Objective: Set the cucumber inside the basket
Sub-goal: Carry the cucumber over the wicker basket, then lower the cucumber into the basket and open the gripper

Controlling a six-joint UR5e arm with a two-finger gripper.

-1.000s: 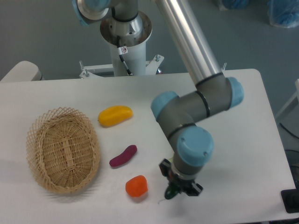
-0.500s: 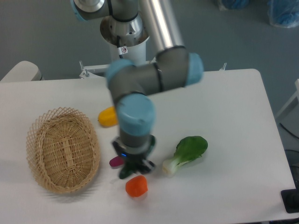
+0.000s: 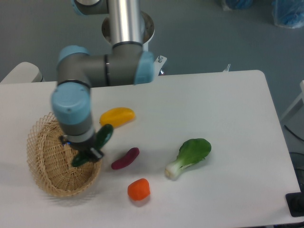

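Observation:
The dark green cucumber (image 3: 97,140) is held in my gripper (image 3: 86,151), tilted, over the right rim of the oval tan wicker basket (image 3: 50,156). Its upper end points up to the right and its lower end hangs over the basket's inside. The gripper is shut on the cucumber, and the fingers show below the wrist. The basket lies at the left of the white table and nothing shows inside it.
A yellow vegetable (image 3: 118,117) lies right of the basket's top. A small purple eggplant (image 3: 125,158) lies just right of the gripper. An orange vegetable (image 3: 138,189) sits near the front edge. A leafy bok choy (image 3: 189,156) lies at mid-table. The arm's base (image 3: 127,28) stands behind the table.
My arm has swung from the front right of the table leftward to the basket, carrying the cucumber. The bok choy, hidden by the arm at first, now shows.

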